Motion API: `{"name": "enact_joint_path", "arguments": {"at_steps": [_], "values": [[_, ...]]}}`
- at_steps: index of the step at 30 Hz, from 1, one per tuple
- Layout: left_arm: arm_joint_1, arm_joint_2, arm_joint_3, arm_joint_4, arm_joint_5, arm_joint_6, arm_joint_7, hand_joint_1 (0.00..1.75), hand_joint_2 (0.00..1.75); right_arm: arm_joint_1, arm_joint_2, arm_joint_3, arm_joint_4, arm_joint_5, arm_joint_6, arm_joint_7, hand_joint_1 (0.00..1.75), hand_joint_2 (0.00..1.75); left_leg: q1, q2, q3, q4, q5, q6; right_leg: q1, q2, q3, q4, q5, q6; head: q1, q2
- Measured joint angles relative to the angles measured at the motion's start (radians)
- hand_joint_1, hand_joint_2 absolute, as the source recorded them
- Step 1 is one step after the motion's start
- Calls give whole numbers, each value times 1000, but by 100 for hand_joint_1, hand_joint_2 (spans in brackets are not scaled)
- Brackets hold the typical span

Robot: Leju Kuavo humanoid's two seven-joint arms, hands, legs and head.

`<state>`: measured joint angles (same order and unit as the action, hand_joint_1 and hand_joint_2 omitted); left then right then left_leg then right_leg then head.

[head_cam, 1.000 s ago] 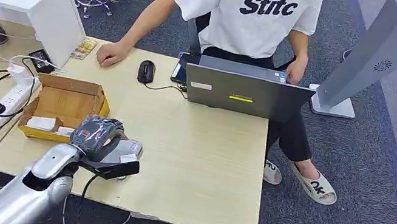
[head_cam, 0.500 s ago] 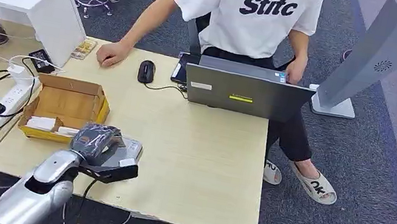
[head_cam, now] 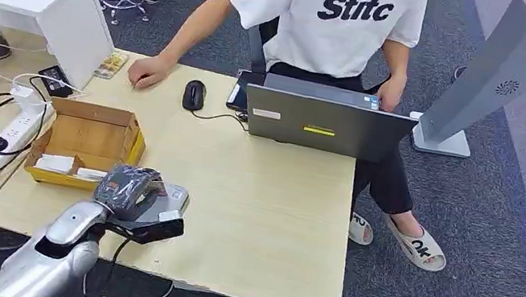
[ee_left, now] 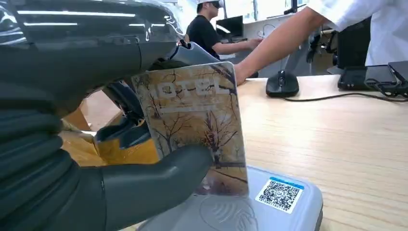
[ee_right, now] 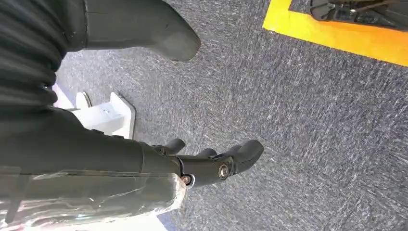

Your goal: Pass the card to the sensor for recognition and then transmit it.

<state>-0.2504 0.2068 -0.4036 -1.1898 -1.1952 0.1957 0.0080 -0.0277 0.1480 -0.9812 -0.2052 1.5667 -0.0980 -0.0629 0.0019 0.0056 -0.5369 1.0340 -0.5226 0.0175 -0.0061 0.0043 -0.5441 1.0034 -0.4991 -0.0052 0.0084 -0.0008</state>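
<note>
The card (ee_left: 195, 130), gripped upright by the left hand (head_cam: 127, 188), rests edge-down on the sensor (ee_left: 250, 204); handover comes next, the right hand (ee_right: 211, 161) hanging loosely open, holding nothing.

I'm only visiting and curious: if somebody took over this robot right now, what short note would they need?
Left robot hand: holds the card upright, its lower edge at the grey sensor near the table's front edge.
Right robot hand: holds nothing, fingers loosely curled, hanging over the carpet.
Done: card picked up and brought to the sensor.
Left: confirm it reads, then pass the card on, probably to the person at the laptop.
</note>
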Motion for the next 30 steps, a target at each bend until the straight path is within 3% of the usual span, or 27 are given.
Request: {"name": "enact_joint_path", "arguments": {"at_steps": [8,30], "values": [[-7,8,8,3,-6,13,3,175,175,0,0,0,0,0,3,-1,0,175,0,0,0,0,0,0,0,0,0,0,0,0,0,0],[-58,136,119,-43,-9,-10,21,175,175,3,-7,0,1,1,1,-22,0,175,1,0,0,0,0,0,0,0,0,0,0,0,0,0]]}}
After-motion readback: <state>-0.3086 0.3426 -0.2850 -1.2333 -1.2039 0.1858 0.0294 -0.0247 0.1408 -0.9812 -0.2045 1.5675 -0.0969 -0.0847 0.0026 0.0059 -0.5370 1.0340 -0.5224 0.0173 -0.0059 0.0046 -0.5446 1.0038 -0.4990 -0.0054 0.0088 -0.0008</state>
